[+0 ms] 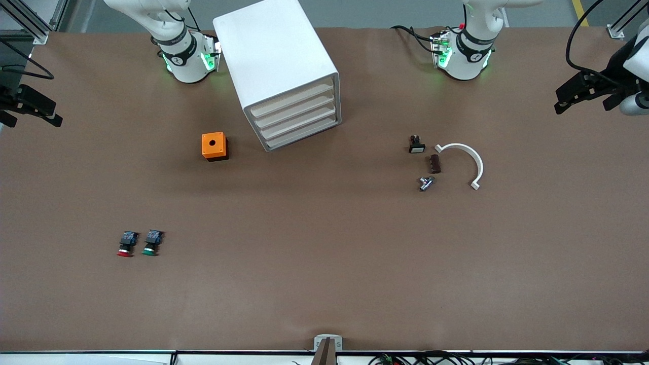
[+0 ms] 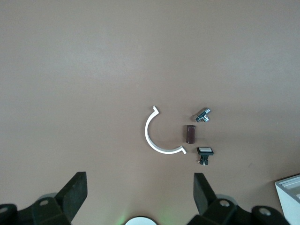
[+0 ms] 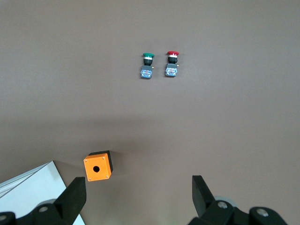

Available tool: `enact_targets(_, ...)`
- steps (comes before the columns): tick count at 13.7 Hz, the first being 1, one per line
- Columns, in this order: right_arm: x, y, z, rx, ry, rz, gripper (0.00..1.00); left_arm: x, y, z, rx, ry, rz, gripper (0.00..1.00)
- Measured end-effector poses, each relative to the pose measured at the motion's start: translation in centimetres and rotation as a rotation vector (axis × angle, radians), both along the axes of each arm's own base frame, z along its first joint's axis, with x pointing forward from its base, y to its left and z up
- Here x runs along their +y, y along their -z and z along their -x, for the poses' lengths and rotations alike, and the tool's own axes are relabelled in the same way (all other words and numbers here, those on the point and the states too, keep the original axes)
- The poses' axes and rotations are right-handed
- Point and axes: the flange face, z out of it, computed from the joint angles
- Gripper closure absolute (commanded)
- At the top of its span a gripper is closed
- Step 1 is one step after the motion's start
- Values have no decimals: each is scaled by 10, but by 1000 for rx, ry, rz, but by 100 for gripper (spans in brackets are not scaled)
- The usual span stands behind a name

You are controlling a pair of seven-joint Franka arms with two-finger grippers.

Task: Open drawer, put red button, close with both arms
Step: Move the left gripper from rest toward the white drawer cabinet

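Note:
The white cabinet (image 1: 276,61) stands between the two arm bases, and its four cream-fronted drawers (image 1: 296,119) are all shut. The red button (image 1: 125,244) (image 3: 171,64) lies on the brown table toward the right arm's end, beside a green-capped one (image 1: 151,243) (image 3: 147,65). My right gripper (image 1: 50,119) (image 3: 138,197) hangs open and empty over the table's edge at that end. My left gripper (image 1: 560,104) (image 2: 139,194) hangs open and empty over the table's edge at the left arm's end. Neither touches anything.
An orange box with a hole (image 1: 214,146) (image 3: 98,166) sits beside the cabinet. Toward the left arm's end lie a white arc (image 1: 464,162) (image 2: 157,136), a brown block (image 1: 435,163), a metal fitting (image 1: 426,183) and a small black switch (image 1: 417,145).

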Motion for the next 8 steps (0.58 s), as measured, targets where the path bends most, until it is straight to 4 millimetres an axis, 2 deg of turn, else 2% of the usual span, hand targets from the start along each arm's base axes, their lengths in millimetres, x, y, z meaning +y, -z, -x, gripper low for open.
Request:
enact_targets(5,0,0,0,0,0,0,0,0,1,0,2,0,0,0)
enact_targets(8,0,0,0,-1,7,0,0,0,19,-12,36,0,-1,0)
